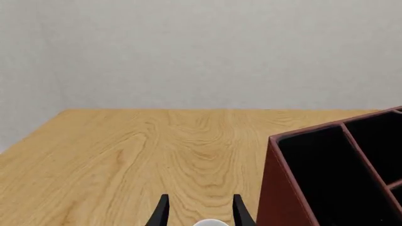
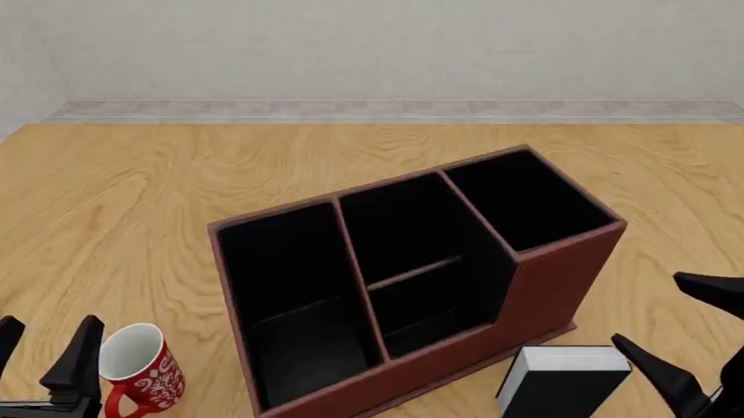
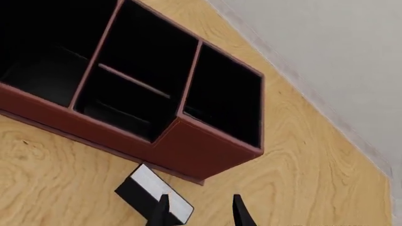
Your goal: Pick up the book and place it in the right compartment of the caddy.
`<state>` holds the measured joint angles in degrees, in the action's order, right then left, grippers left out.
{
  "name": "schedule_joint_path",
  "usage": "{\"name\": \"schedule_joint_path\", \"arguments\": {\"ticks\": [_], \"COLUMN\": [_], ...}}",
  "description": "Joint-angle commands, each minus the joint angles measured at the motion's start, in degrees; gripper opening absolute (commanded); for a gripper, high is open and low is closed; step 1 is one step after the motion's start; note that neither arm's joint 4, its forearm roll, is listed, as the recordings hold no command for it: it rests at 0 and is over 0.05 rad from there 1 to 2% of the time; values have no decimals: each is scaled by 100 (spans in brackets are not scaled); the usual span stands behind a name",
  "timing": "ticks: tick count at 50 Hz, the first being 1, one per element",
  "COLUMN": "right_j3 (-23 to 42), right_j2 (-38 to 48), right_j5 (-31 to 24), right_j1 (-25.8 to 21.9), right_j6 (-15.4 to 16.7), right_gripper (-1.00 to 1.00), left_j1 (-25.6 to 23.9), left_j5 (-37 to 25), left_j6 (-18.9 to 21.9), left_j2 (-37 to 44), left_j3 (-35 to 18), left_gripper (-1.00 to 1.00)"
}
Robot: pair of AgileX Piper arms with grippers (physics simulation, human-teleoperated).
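While the book (image 2: 563, 377) lies on the table (image 2: 152, 192) just in front of the caddy (image 2: 546, 287), below its right compartment (image 2: 529, 198), the right claw (image 2: 698, 335) hangs beside it with both fingers spread wide and nothing between them. In the right wrist view the two dark fingertips (image 3: 162, 213) frame bare wood, one of them overlapping the book's (image 3: 152, 198) white page edge; contact cannot be confirmed. Caddy (image 3: 188, 146) sits angled on the table, three black-lined sections open upward, the middle one crossed by a divider. Left claw (image 2: 44, 357) low at the near left edge, released, fingers parted, holding nothing. Red-and-white patterned mug (image 2: 139, 366) stands upright just beside it, near the caddy's wide end. Left wrist view shows parted fingertips (image 1: 163, 214) over wood grain, a sliver of white mug rim (image 1: 210, 222) between them, caddy corner (image 1: 283, 188) alongside.
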<state>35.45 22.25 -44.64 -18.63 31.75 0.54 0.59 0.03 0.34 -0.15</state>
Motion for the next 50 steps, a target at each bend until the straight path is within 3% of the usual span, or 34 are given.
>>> {"name": "schedule_joint_path", "arguments": {"ticks": [1,7,20,30,50], "right_j3": [427,809,931,908,703], "right_j2": [19,241,674,914,1259], "right_j5": [-543,-961,-1203,-1514,-1853], "right_j1": [41,-249,-568,-502,-731], "right_j6": [49,65,289,708,852], "right_gripper": [100,100,100,100,100], "left_j1": [-11,-11,-13,-13,-14], "left_j5": [-6,-5,-9,-4,-16], "left_j6": [3,4,6,6,6], "left_j2": [-7,-3,-7,-8,-7], "left_j3": [0,-2,-2,2,-11], "left_gripper": [100,100,100,100,100]}}
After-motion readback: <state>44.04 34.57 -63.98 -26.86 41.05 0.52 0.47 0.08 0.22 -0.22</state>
